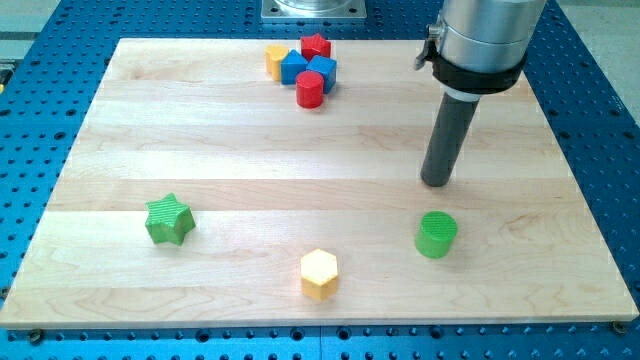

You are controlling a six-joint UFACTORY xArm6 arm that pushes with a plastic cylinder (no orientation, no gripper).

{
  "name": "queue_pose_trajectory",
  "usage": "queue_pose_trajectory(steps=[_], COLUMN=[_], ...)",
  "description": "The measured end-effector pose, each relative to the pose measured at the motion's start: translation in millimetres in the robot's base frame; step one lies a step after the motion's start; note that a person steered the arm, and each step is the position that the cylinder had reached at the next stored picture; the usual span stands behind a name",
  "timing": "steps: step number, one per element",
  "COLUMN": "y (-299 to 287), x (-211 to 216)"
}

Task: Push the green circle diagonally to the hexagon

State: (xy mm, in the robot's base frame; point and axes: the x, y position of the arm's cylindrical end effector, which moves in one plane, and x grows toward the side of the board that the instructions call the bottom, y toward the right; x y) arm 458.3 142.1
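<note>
Green comes first on the pale wooden board (110,150): a green star (168,219) lies far to the view's left of the green circle (436,234). Nearer that circle, to its left and slightly lower, lies the yellow hexagon (319,273). Well up and left of the circle, a cluster holds a yellow block (276,61), two blue blocks (293,67) (322,71), a red star (316,46) and a red cylinder (310,89). My tip (436,183) stands just above the circle, apart from it; the rod carries no jaws and holds nothing.
</note>
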Motion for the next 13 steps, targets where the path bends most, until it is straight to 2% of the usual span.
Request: queue_pose_trajectory(steps=[12, 13], y=[34, 36], x=[0, 25])
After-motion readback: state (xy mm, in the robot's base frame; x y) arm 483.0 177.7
